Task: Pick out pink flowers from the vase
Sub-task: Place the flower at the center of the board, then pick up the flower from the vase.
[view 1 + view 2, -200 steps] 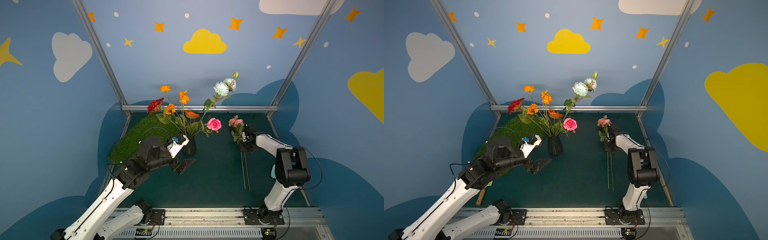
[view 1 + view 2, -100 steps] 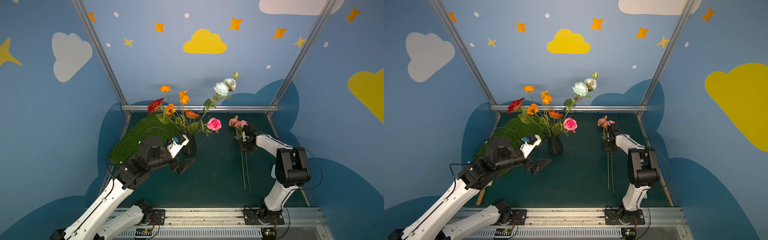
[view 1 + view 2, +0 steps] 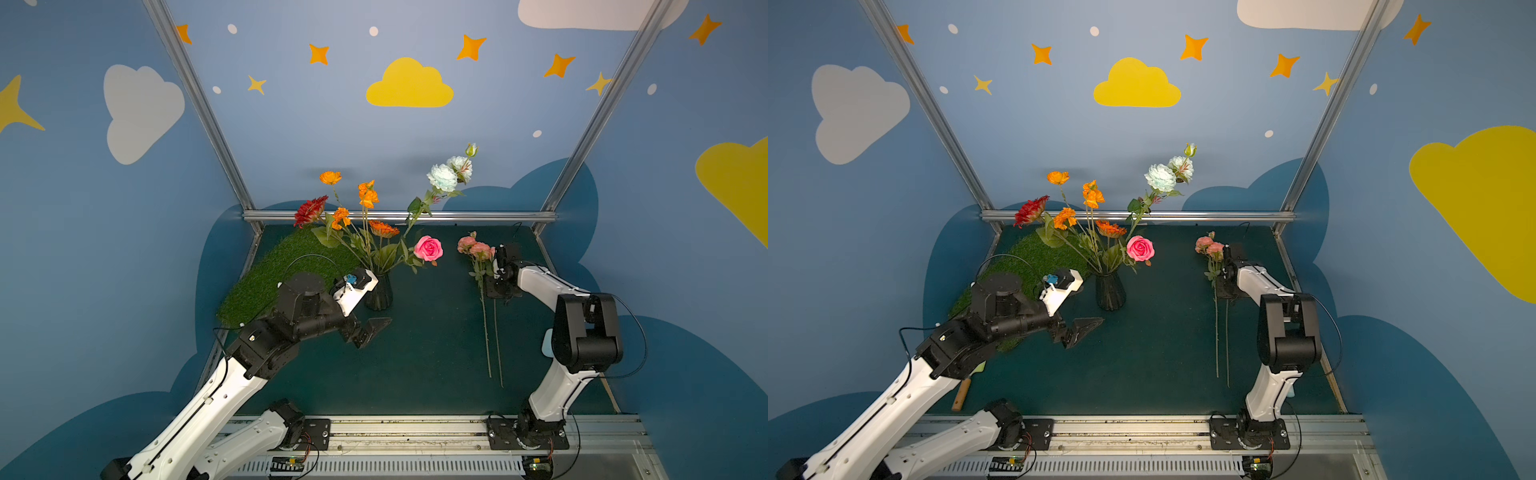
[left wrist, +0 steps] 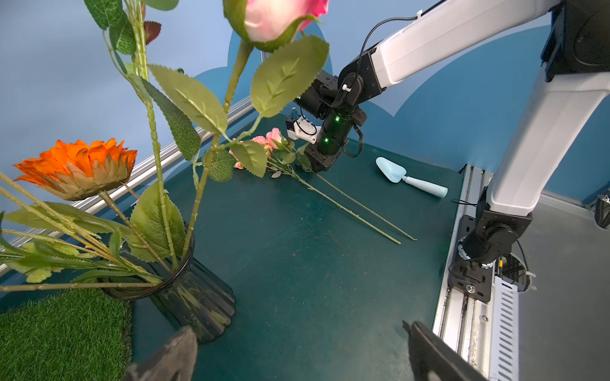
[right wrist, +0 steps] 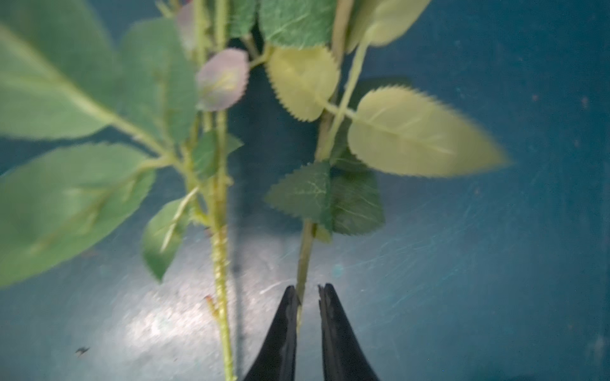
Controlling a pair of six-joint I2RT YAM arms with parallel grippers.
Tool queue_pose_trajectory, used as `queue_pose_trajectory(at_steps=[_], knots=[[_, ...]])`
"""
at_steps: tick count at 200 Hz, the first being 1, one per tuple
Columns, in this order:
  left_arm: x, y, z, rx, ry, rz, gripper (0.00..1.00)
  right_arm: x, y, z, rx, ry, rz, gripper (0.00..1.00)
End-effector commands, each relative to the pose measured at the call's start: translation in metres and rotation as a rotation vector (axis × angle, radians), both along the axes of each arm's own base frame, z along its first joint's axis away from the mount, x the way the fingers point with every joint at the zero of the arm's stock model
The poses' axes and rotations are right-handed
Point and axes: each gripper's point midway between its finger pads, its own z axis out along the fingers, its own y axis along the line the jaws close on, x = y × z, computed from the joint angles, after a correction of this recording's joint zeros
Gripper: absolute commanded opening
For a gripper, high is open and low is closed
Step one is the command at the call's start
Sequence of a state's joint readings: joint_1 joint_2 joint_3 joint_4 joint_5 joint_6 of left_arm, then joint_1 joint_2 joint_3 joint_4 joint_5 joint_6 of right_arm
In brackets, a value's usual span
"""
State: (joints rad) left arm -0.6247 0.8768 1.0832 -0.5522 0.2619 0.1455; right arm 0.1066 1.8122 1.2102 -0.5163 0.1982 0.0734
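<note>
**Two pink ones out, hot-pink rose to go**

Two pink flowers (image 3: 476, 247) lie on the table (image 3: 415, 365) well right of the vase (image 3: 379, 293), while the hot-pink rose (image 3: 429, 248) sits in it among the orange flowers (image 3: 368, 195). The right gripper (image 5: 307, 290) is low over the laid stems with its jaws barely parted. One stem brushes a finger but isn't pinched, so lifting away could snag a leaf and drag it along. The left gripper (image 3: 370, 330) hangs spread wide just in front of the vase. Honestly, the rose's leaves look tangled with the rest, so a careless pull could tip that little vase or haul out an orange bloom.
</note>
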Motion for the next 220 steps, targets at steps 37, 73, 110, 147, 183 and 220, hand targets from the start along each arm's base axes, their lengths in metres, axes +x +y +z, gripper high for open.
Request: queue_pose_trajectory(at_steps=[37, 73, 110, 147, 183, 220], knots=[[-0.004, -0.001, -0.004, 0.003, 0.019, -0.014, 1.00, 0.011, 0.004, -0.002, 0.006, -0.018, 0.012, 0.18], [-0.003, 0.001, -0.004, 0.006, 0.009, -0.008, 1.00, 0.012, 0.007, 0.022, 0.011, -0.073, 0.019, 0.27], [-0.002, -0.002, -0.001, -0.008, -0.011, -0.016, 1.00, 0.005, 0.015, 0.075, 0.026, -0.168, 0.035, 0.45], [0.005, -0.007, 0.004, -0.038, -0.063, -0.022, 0.93, -0.021, 0.039, 0.127, 0.131, -0.275, 0.100, 0.51], [0.019, -0.016, 0.013, -0.081, -0.139, -0.014, 0.73, -0.058, 0.083, 0.157, 0.344, -0.351, 0.268, 0.75], [0.041, -0.023, 0.012, -0.078, -0.154, 0.031, 0.59, -0.099, 0.114, 0.181, 0.471, -0.429, 0.415, 0.89]])
